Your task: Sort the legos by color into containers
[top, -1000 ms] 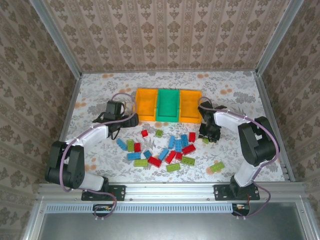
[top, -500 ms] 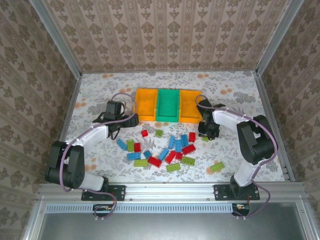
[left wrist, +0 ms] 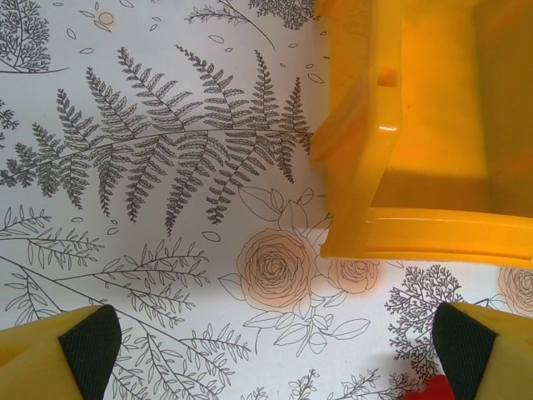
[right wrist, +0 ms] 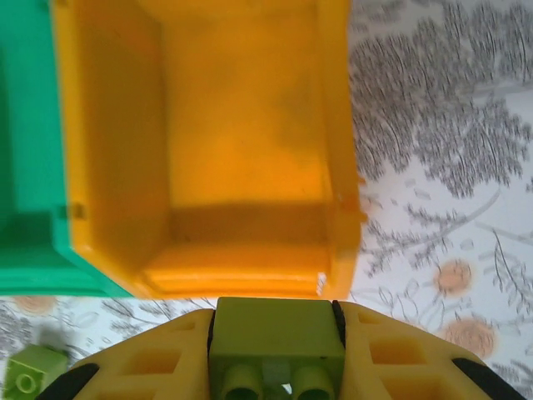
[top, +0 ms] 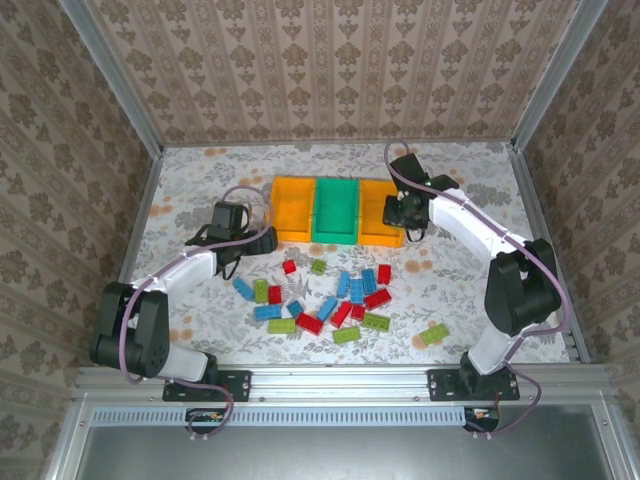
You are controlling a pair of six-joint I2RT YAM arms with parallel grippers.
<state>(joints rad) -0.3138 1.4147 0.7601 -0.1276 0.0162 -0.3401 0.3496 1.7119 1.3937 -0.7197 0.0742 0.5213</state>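
Jaws: right gripper (right wrist: 276, 367) clamped on a light green lego (right wrist: 276, 329); left gripper (left wrist: 271, 354) spread wide, nothing between.
Held lego sits studs toward the wrist camera, over the right orange bin (right wrist: 250, 158), which adjoins the green bin (top: 337, 208). One second ago the right gripper sat low at the right edge of the loose legos (top: 320, 295); it has since lifted and swung to the bin. Left gripper unchanged, off the near-left corner of the left orange bin (left wrist: 433, 167). Table (top: 200, 180): white floral-print cloth. Damask-papered walls (top: 330, 70), aluminium frame (top: 340, 380).
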